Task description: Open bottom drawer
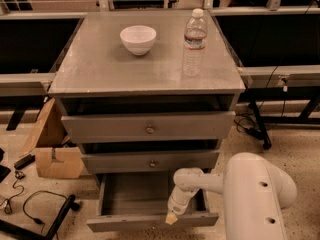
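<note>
Gripper [171,218] sits on the bottom drawer [125,225] front; whether it's clamped I cannot tell; best pull straight out, level

Three drawers: two upper drawers [150,126] plus one bottom drawer [125,224]. One white bowl [138,39], one water bottle [194,46], one cardboard box [55,156]. One end effector [171,218], at the bottom drawer's front panel.

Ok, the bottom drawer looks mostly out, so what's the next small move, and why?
Probably one more short pull straight back toward the base. The hand sits at the front panel of the bottom drawer, which stands well out past the drawers above with its tray floor showing. The tray's rear is hidden under them, so some travel may remain.
</note>
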{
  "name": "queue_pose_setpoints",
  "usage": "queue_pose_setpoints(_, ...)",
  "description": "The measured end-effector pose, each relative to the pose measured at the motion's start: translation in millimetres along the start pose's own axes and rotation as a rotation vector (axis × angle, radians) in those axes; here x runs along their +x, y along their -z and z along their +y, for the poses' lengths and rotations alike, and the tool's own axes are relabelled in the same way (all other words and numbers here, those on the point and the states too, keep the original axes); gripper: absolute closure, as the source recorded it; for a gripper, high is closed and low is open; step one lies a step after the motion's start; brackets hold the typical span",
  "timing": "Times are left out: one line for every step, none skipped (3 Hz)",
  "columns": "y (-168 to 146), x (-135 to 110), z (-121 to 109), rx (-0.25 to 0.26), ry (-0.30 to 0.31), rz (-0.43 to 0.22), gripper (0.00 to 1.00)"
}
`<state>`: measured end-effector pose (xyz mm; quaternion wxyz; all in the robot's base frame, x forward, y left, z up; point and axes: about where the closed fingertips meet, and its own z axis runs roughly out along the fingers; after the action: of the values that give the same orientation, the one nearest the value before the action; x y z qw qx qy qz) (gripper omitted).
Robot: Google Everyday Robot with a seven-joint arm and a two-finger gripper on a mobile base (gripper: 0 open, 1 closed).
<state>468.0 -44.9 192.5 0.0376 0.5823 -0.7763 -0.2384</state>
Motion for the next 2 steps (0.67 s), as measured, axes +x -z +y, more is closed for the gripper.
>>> queue_pose_setpoints(3.9,-8.0,3.9,-0.001,-0.026,-0.036,1.00)
queue_pose_setpoints(6.4,-17.9,10.8,-0.009,-0.062,-0.084,1.00)
